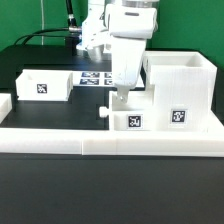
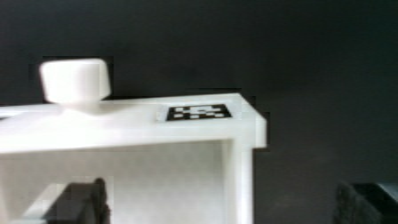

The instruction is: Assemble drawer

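Observation:
A small white drawer tray (image 1: pixel 133 112) with a tag on its front and a round knob (image 1: pixel 104 113) stands by the front rail, against the tall white case (image 1: pixel 180 85). A second tray (image 1: pixel 45 85) stands apart at the exterior view's left. My gripper (image 1: pixel 122 94) hangs straight down over the middle tray, its fingertips at the tray's rim. In the wrist view the gripper (image 2: pixel 221 205) is open. Its dark fingers (image 2: pixel 75 200) stand wide apart on either side of the tray's side wall (image 2: pixel 246 165). The knob (image 2: pixel 75 82) and a tag (image 2: pixel 205 111) also show there. Nothing is held.
Long low white rails (image 1: pixel 110 140) edge the table at the front and at the exterior view's left. The marker board (image 1: pixel 97 77) lies flat behind the gripper. Black cables run at the back left. The table top is black.

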{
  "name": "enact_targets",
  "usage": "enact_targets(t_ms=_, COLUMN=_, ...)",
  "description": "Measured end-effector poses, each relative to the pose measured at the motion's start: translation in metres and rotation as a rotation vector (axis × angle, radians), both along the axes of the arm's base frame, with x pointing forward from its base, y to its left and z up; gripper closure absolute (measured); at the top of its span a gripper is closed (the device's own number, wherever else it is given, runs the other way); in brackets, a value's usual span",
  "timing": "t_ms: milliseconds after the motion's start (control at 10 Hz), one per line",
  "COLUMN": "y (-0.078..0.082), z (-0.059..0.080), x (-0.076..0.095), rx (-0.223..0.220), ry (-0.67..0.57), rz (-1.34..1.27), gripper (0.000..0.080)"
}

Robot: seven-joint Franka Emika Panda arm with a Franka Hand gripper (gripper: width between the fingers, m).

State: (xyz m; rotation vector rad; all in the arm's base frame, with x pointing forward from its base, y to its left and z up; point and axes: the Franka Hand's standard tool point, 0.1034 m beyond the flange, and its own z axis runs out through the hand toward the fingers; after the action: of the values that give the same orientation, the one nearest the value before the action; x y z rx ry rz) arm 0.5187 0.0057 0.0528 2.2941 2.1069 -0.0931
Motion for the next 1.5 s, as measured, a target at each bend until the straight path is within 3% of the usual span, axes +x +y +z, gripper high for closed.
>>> enact_targets(t_ms=200, y=-0.026, z=0.015, x=-0.001, rx=-0.006, ry=0.02, rz=0.067, gripper=0.0154)
enact_targets(t_ms=300, y=-0.034, z=0.014, x=-0.001, rx=-0.006, ry=0.022, rz=0.065, gripper=0.0151)
enact_targets(t_ms=500, y=-0.031, z=0.013, x=-0.002, rx=-0.005, ry=0.023, rz=0.052, gripper=0.0151)
enact_targets(t_ms=900, y=-0.047, z=0.004, x=0.005, rx=0.003, ry=0.035, rz=0.107, gripper=0.0151)
enact_targets(t_ms=1200, y=-0.065, z=-0.001, x=0.02, rx=0.104, ry=0.063, rz=0.131, gripper=0.0151)
enact_targets(t_ms=1400, y=-0.07, z=-0.008, x=0.027, rx=0.185, ry=0.089, rz=0.106, gripper=0.0151)
enact_targets(t_ms=1500, y=-0.065, z=-0.013, x=0.027, rx=0.197, ry=0.094, rz=0.093, gripper=0.0151)
